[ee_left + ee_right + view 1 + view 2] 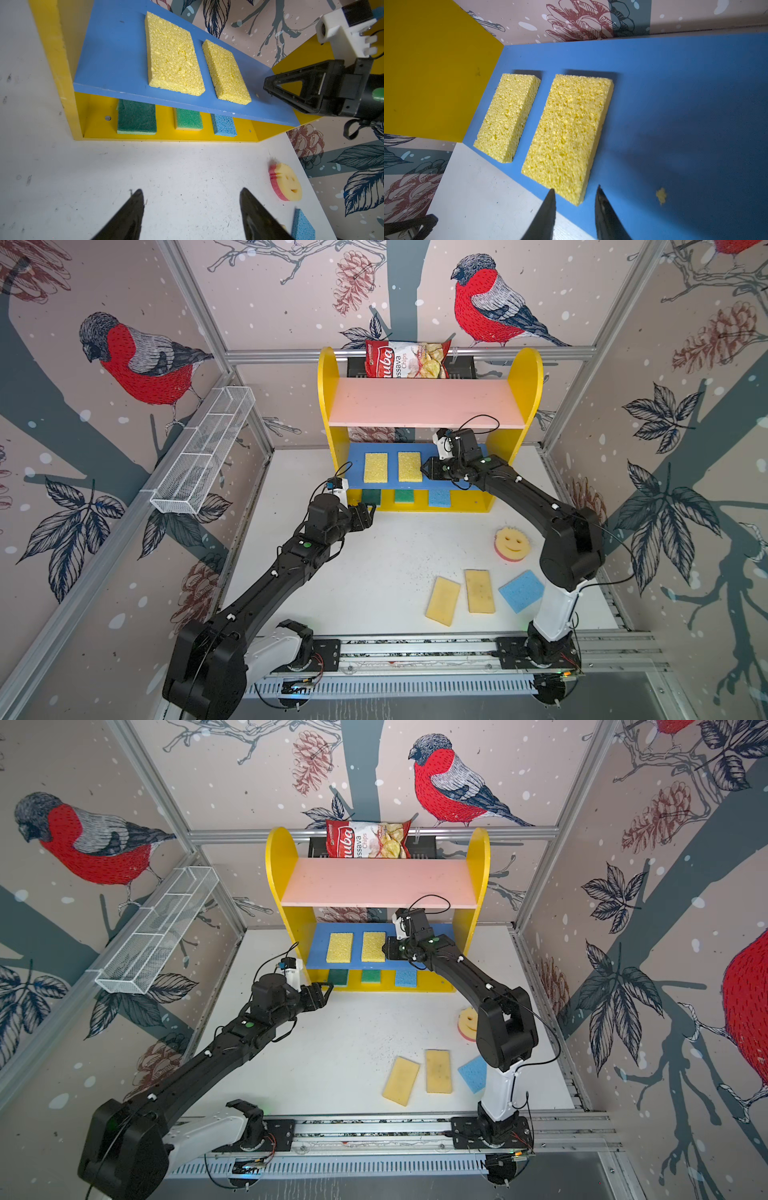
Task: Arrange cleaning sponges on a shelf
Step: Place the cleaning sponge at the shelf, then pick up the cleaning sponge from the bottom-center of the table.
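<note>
Tan-yellow sponges (443,600), blue sponge (522,591) and smiley sponge (511,544) sit loose up front; right gripper (575,190) hangs slack-jawed, gripping nothing, at the nearer bright yellow sponge (569,133), which lies flat on the blue board (675,83) of the shelf (525,377). Left gripper (191,190) is empty, jaws wide. Placing looks done; next I'd guess back out and grab a loose one

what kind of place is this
Most likely a robot lab test booth: a metal frame holding bird wallpaper panels, a left arm and right arm on one rail, a small shelf on a white table.

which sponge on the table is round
The yellow-and-pink smiley sponge; the rest there are flat rectangles: two tan-yellow sponges, one light blue sponge.
</note>
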Available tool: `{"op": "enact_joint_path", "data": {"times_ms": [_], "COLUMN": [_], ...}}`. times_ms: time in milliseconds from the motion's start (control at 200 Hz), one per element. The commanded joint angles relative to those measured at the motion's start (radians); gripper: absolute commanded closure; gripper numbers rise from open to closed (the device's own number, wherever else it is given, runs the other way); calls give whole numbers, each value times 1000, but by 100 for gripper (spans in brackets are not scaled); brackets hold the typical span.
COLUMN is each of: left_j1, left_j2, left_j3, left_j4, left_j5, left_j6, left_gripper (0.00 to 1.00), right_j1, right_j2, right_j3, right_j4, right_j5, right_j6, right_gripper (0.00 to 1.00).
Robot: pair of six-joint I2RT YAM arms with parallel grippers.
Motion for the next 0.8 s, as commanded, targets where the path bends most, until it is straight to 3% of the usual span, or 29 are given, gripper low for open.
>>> {"op": "enact_joint_path", "data": {"times_ms": [0, 210, 440, 590, 796], "left_j1": [2, -55, -217, -358, -547], "left_j2": [-14, -75, -131, -64, 134], "left_j3": [-4, -74, -201, -210, -132], "left_j4": [-29, -113, -63, 9, 44], "left_j5": [0, -13, -45, -83, -163], "left_j6": [35, 79, 6, -22, -14], "left_gripper": [28, 30, 29, 27, 26], "right_j1": [22, 37, 37, 33, 1], "right_j2": [-42, -170, -334, -438, -532], "right_j3": [-53, -271, -505, -625, -706], "right_j4": [7, 77, 136, 146, 136], "right_j5": [14, 44, 64, 113, 131], "right_j6": [1, 61, 134, 164, 179], "right_gripper": [67, 65, 64, 64, 64]}}
